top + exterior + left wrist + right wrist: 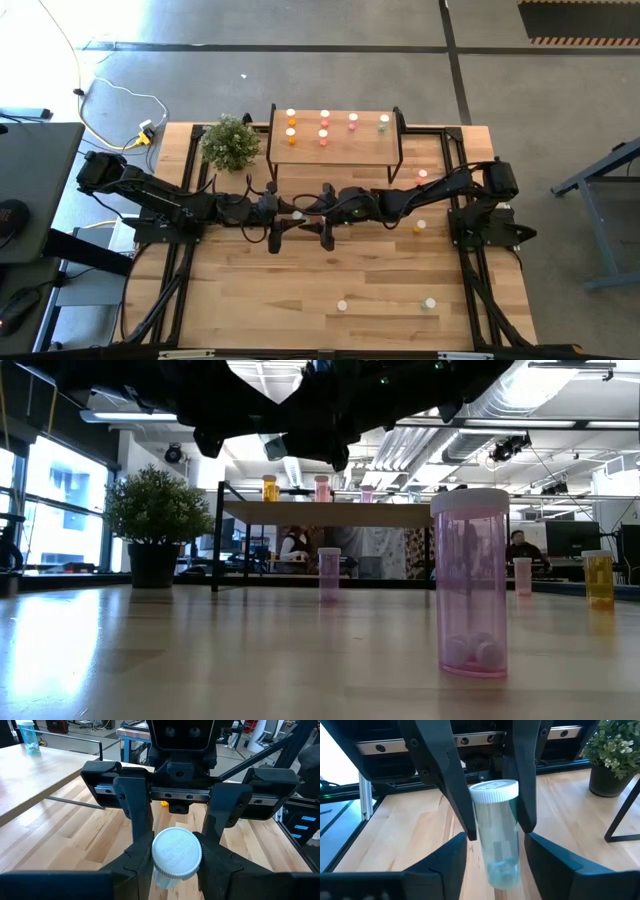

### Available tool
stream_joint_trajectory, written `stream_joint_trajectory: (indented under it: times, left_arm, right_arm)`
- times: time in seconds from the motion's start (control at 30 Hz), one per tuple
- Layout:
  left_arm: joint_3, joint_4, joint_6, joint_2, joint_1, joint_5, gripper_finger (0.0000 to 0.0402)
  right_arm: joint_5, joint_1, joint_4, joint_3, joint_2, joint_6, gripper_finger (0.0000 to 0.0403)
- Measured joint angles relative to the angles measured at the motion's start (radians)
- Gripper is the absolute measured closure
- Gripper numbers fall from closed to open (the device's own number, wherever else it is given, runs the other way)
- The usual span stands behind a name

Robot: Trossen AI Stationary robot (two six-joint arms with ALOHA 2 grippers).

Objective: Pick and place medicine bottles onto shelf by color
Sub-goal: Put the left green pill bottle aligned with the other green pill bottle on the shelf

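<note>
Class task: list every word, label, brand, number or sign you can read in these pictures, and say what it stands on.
No text can be read anywhere.
The white cap of the bottle between the two hands bears raised marks, too blurred to read.
The bottles on the shelf show no legible labels.

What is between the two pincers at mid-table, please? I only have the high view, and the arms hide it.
Observer: A pale green medicine bottle with a white cap. The left pincer is shut on it near the cap.
Operator: Is the right one gripping it too?
Observer: Not visibly. In its own wrist view, the right pincer straddles the bottle's lower end, with a gap showing on each side.
</note>
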Motion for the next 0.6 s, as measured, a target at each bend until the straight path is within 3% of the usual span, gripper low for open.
stream_joint_trajectory:
  times: [0.3,0.6]
  left_arm:
    - [0.000,0.000,-0.001,0.000,0.000,0.000,0.0284]
    - [0.000,0.000,-0.002,0.000,0.000,0.000,0.0284]
  right_arm:
    - [-0.001,-0.002,-0.002,0.000,0.000,0.009,0.0270]
    - [-0.001,-0.002,-0.002,0.000,0.000,0.009,0.0290]
